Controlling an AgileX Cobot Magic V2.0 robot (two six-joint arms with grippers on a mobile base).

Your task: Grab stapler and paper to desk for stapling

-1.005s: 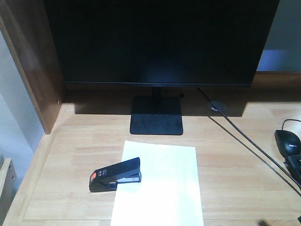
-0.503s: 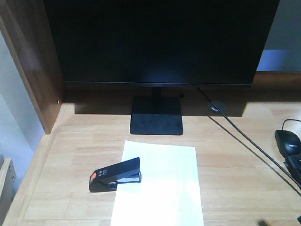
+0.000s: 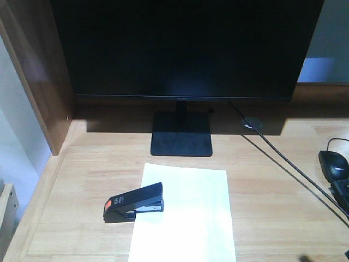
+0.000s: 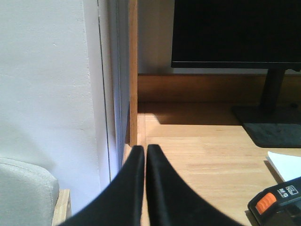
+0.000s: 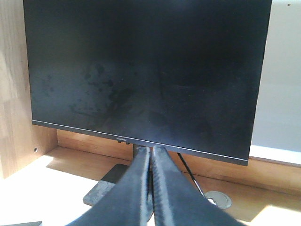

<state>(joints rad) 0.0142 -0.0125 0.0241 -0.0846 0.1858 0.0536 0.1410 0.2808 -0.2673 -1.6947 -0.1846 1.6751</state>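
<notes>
The black stapler (image 3: 133,202) with its orange-red patch lies on the desk (image 3: 82,164), its front end resting on the left edge of the white paper (image 3: 185,218). In the left wrist view the stapler (image 4: 277,207) sits at the lower right, and a corner of the paper (image 4: 287,165) shows just behind it. My left gripper (image 4: 145,148) is shut and empty, hanging over the desk's left edge, well left of the stapler. My right gripper (image 5: 151,149) is also shut and empty, pointing at the monitor's stand. Neither gripper touches stapler or paper.
A large black monitor (image 3: 185,49) on a flat base (image 3: 181,142) stands behind the paper. A dark wooden side panel (image 3: 38,71) bounds the desk on the left. A cable (image 3: 283,158) and a black mouse (image 3: 334,164) lie at the right, near a round grommet (image 5: 217,199).
</notes>
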